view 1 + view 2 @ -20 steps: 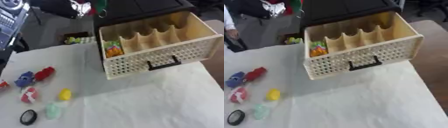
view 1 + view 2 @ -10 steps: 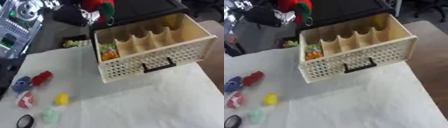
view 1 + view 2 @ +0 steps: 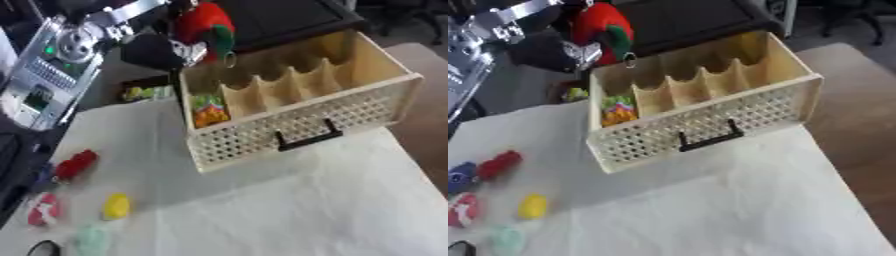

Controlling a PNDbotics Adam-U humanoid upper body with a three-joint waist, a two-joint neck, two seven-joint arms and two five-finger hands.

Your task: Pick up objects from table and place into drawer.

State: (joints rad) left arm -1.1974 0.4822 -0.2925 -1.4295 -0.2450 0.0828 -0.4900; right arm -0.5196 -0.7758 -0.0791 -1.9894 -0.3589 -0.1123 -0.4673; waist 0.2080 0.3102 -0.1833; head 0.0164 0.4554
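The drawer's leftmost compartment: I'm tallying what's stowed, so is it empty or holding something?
Holding something. The drawer's leftmost compartment contains a colourful orange-and-green item; the other compartments look empty.

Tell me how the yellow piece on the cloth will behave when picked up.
The yellow piece looks small, rounded and oval, so it is probably light and may roll or slip aside if nudged. It lies on soft white cloth, which should damp rolling. The red piece and pale green piece lie apart from it, so fingers likely have room.
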